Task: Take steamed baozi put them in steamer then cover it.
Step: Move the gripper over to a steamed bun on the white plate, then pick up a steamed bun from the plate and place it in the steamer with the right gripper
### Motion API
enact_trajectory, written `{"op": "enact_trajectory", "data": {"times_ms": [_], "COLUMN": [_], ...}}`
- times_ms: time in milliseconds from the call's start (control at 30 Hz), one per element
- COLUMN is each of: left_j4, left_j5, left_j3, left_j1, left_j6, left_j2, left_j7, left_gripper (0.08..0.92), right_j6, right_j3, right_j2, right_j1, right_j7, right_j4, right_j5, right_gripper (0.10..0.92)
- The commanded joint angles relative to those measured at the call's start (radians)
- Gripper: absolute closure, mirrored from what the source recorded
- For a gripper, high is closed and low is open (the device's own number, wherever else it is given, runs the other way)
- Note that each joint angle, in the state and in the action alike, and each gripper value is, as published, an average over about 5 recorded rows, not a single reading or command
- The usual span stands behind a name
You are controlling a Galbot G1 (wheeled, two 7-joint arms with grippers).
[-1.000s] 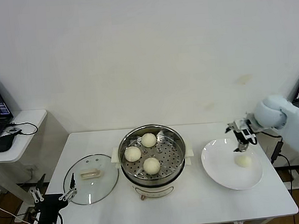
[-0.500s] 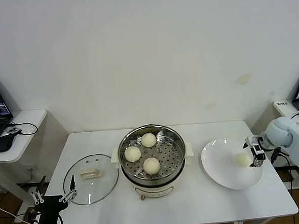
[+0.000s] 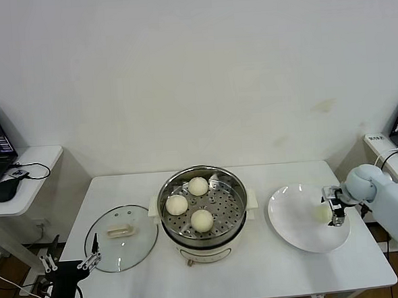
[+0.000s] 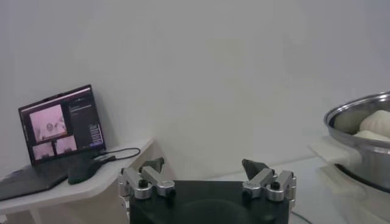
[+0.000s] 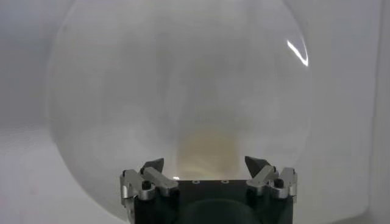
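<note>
The steel steamer stands mid-table on its cream base and holds three baozi on its perforated tray. Its rim shows in the left wrist view. A fourth baozi lies on the white plate at the right. My right gripper is open and low at the plate's right side, right beside that baozi. In the right wrist view the baozi lies between the open fingers of the gripper. My left gripper is open and parked in the air beyond the table's front left corner.
The glass lid with a cream handle lies flat on the table left of the steamer. A side table with a laptop and mouse stands at the far left. Another laptop is at the right edge.
My right gripper has come down from above the plate's far right rim to plate level beside the baozi. The left arm has not moved.
</note>
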Motion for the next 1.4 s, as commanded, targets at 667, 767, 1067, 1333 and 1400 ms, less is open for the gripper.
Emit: {"op": "enact_trajectory", "data": {"times_ms": [667,767,1067,1333,1400], "left_j4": [-0.017,-0.022,-0.033,-0.036,-0.035], "left_j5": [0.0,0.001,0.001,0.001,0.001], "left_j3": [0.0,0.003,0.005,0.007,0.008], "left_j1": [0.007,0.007,0.015,0.011,0.008], "left_j6": [0.0,0.0,-0.001,0.0,-0.001], "left_j2": [0.002,0.0,0.001,0.001,0.001], "left_j7": [0.0,0.0,0.0,0.0,0.0], "left_gripper": [0.177,0.177,0.177,0.177,0.177], "right_j6": [-0.038,-0.066,-0.158,-0.276,-0.311], "right_j3": [-0.078,-0.175,-0.451,-0.674,-0.713], "right_j2": [-0.067,-0.11,-0.132,-0.043,-0.011], "right_j1": [0.145,0.264,0.647,0.928,0.964], "right_j7": [-0.046,-0.055,-0.07,-0.037,-0.022], "right_j4": [0.098,0.164,0.334,0.524,0.557], "right_j5": [0.114,0.187,0.425,0.661,0.715], "right_gripper": [0.5,0.47,0.465,0.465,0.465]}}
